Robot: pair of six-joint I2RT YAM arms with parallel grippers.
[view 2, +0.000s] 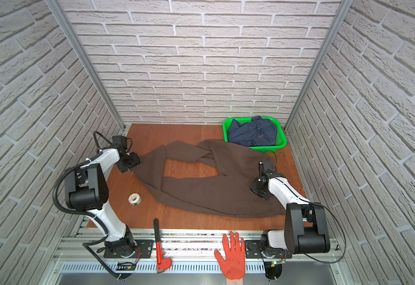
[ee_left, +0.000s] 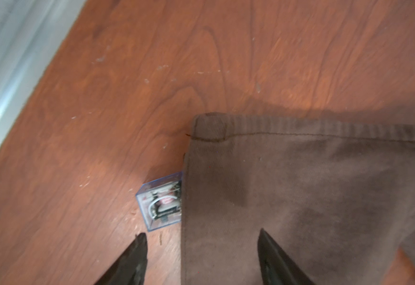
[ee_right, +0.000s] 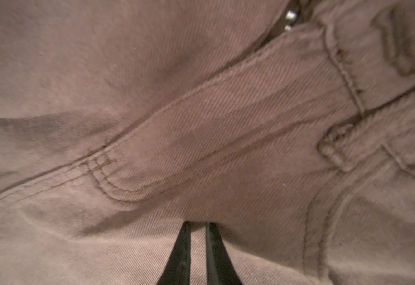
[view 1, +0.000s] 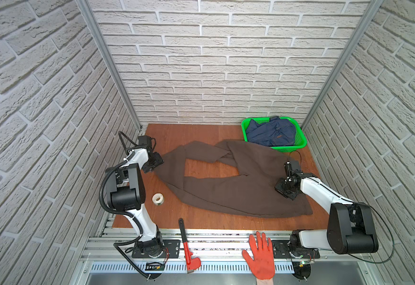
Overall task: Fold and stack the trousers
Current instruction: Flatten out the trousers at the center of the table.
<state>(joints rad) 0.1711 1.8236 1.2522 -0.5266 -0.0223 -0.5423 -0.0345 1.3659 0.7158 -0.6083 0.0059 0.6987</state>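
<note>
Trousers (view 1: pixel 238 195) lie unfolded on the table (view 1: pixel 201 133). The waist end reaches the front wall of the green basket (view 1: pixel 244 122), and both legs run away from the basket, with a bare patch of wood between them. A dark blue denim garment (view 1: pixel 270 133) fills the basket.

Your right gripper (ee_right: pixel 198 223) sits on the waist end, nearer you than the basket. Its jaws are drawn almost together, tips sunk in the cloth beside the fly seam, with a thin strip of fabric pinched between them.

Your left gripper (ee_left: pixel 201 234) is at the leg hem farthest from the basket. Its jaws stand wide apart and grip nothing: one finger is over bare wood, the other over the cloth. A small clear box (ee_left: pixel 160 202) pokes out from under that hem edge.

A tape roll (view 1: pixel 157 198), a red wrench (view 1: pixel 186 244) and an orange-gloved hand (view 1: pixel 262 259) lie well apart from the basket, toward the near rail.
</note>
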